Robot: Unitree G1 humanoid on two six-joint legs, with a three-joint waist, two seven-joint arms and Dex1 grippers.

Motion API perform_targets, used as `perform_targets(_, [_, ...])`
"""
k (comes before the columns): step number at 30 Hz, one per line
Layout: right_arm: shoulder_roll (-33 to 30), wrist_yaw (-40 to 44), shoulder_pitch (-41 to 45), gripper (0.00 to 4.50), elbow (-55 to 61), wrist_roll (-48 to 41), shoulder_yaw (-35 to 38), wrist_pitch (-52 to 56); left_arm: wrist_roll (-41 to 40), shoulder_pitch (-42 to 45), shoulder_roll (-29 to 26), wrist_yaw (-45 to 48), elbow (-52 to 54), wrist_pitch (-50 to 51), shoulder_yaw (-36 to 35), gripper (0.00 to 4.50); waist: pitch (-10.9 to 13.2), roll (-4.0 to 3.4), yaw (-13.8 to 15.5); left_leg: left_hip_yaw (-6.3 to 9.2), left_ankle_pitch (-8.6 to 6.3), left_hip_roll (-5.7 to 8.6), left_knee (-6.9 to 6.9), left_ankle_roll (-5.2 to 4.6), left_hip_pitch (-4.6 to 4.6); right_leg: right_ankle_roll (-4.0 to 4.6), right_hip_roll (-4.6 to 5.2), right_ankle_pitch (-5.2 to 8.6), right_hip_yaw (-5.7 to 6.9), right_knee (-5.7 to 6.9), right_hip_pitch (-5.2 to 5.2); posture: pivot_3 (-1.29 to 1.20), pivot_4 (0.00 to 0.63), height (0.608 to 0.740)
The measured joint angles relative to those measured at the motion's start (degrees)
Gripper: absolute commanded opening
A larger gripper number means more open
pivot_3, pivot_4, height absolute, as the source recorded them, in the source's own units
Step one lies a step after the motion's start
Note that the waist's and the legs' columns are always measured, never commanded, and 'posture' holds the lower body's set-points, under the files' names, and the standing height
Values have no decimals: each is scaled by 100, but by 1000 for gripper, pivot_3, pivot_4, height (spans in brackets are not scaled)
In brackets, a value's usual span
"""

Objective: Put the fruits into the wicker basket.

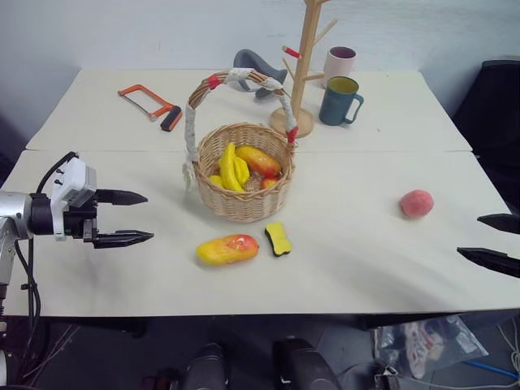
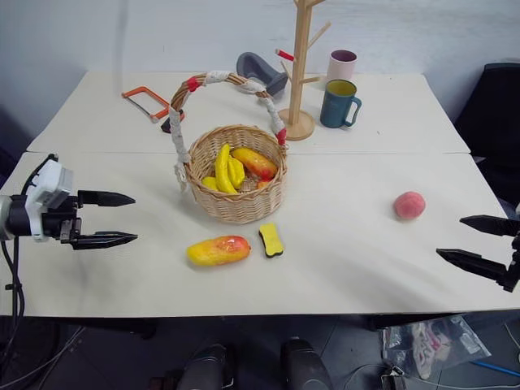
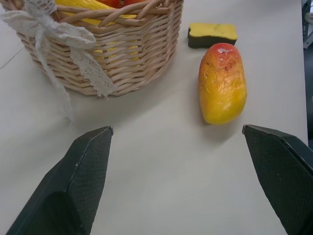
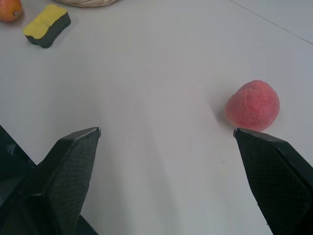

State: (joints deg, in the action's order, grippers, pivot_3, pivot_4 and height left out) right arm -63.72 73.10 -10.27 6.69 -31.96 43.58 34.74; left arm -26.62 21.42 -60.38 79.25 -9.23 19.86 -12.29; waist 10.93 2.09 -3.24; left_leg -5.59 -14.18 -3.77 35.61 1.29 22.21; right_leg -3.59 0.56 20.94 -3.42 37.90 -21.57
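Observation:
The wicker basket (image 1: 244,175) stands mid-table with bananas and another fruit inside, its cloth-wrapped handle arching over it. A yellow mango (image 1: 227,249) with a red blush lies on the table just in front of the basket. The pink peach (image 1: 416,203) sits alone toward the right side. My left gripper (image 1: 134,218) hovers open at the left, level with the mango and well apart from it. At the right edge my right gripper (image 2: 475,241) is open, nearer me than the peach and empty.
A yellow-and-black sponge (image 1: 278,238) lies right of the mango. At the back stand a wooden mug tree (image 1: 299,73), a teal mug (image 1: 339,101), a pink mug (image 1: 339,63), a grey object (image 1: 257,69) and an orange hacksaw (image 1: 150,104).

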Motion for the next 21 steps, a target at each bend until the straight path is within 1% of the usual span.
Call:
perform_targets(4, [0, -4, 1, 4500, -5, 20, -17, 2, 0, -172, 1, -22, 13, -10, -22, 4462, 0, 0, -12, 0, 0, -1, 0, 0, -1, 0, -1, 0, 0, 1, 0, 0, 150, 740])
perform_targets(10, [-1, -12, 11, 4500, -5, 113, -107, -5, 1, -170, 30, -201, 12, -36, -21, 4462, 0, 0, 1, 2, 0, 0, 6, -1, 0, 0, 1, -1, 1, 2, 2, 0, 150, 740])
perform_targets(21, [-1, -80, 28, 4500, 16, 154, -106, 3, 1, -117, 77, -225, 15, -109, -7, 4462, 0, 0, -1, 1, 0, 0, 6, 0, 0, 0, 0, -1, 0, 3, 2, 0, 150, 740])
